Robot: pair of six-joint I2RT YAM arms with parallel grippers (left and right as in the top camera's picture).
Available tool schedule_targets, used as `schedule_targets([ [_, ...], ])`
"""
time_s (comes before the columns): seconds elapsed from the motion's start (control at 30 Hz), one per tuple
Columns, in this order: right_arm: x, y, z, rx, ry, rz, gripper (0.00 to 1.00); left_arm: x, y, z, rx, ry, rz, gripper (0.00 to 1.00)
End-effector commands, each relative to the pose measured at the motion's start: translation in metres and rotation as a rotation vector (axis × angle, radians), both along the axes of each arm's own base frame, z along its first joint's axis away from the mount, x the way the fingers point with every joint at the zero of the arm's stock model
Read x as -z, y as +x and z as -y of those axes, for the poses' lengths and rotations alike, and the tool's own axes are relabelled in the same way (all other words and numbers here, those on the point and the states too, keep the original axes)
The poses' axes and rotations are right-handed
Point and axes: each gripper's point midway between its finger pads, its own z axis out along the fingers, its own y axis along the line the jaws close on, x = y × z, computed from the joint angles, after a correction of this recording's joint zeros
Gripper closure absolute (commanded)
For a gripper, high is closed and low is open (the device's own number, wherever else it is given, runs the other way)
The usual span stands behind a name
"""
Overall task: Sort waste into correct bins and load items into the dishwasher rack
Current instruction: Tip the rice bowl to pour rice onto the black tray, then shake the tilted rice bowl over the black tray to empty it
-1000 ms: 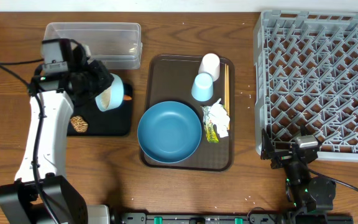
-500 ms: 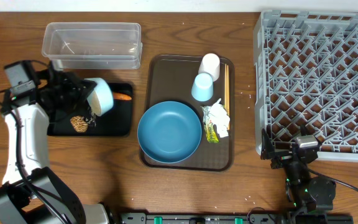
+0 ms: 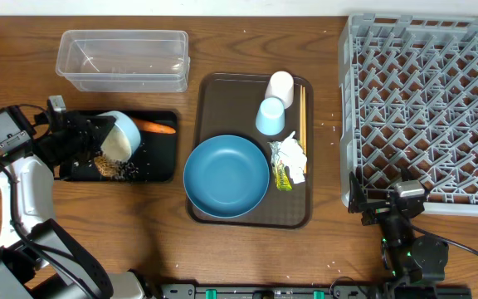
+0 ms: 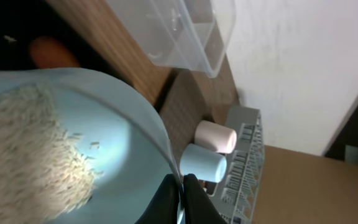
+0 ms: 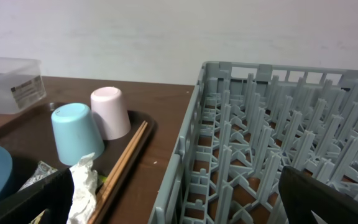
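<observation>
Near right: right gripper point(image 3: 386, 208) parked by the rack point(image 3: 438, 100), jaws wide, empty; no change.

Brown tray point(image 3: 206, 212), unchanged: dish point(image 3: 226, 176), wrappers point(image 3: 287, 159), chopsticks point(image 3: 302, 112) and both cups not yet loaded.

Left: left gripper point(image 4: 180, 190) clenched on the bowl point(image 3: 119, 135) rim. Over the last second the arm swung left and tipped the bowl further over the black tray point(image 3: 160, 162). Rice point(image 3: 116, 145) is mostly in the bowl; some grains seem scattered by the lump point(image 3: 104, 166). Carrot point(image 3: 153, 127) lies at the tray's far edge.

Judgement: rice dump under way; bowl to the rack after.

Far: tub point(image 3: 123, 58), apart from the bowl.
</observation>
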Motion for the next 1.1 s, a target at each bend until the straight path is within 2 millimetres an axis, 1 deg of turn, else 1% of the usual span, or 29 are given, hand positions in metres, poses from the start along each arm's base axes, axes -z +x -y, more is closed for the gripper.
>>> schedule_targets([
  [0.0,0.001,0.000,0.003,0.010,-0.011,-0.002,0.01,-0.013,0.001,0.005,0.033,-0.033,0.059,0.94],
  [0.33,0.001,0.000,0.003,0.010,-0.011,-0.002,0.01,-0.014,0.002,0.006,0.037,-0.034,0.067,0.94],
  [0.57,0.001,0.000,0.003,0.010,-0.011,-0.002,0.01,-0.004,-0.003,0.009,0.034,-0.048,0.040,0.94],
  [0.7,0.001,0.000,0.003,0.010,-0.011,-0.002,0.01,-0.003,-0.003,0.009,0.034,-0.048,0.041,0.94],
  [0.73,0.001,0.000,0.003,0.010,-0.011,-0.002,0.01,-0.004,-0.003,0.009,0.035,-0.048,0.041,0.92],
  [0.77,0.001,0.000,0.003,0.010,-0.011,-0.002,0.01,-0.004,-0.003,0.009,0.035,-0.047,0.044,0.85],
  [0.8,0.001,0.000,0.003,0.010,-0.011,-0.002,0.01,-0.005,-0.003,0.010,0.038,-0.049,0.047,0.75],
  [0.83,0.001,0.000,0.003,0.010,-0.011,-0.002,0.01,-0.007,-0.002,0.012,0.051,-0.052,0.059,0.71],
  [0.93,0.001,0.000,0.003,0.010,-0.011,-0.002,0.01,-0.028,0.002,0.029,0.149,-0.068,0.182,0.57],
  [0.97,0.001,0.000,0.003,0.010,-0.011,-0.002,0.01,-0.035,0.005,0.036,0.179,-0.063,0.216,0.55],
  [1.07,0.001,0.000,0.003,0.010,-0.011,-0.002,0.01,-0.045,0.010,0.052,0.227,-0.021,0.248,0.54],
])
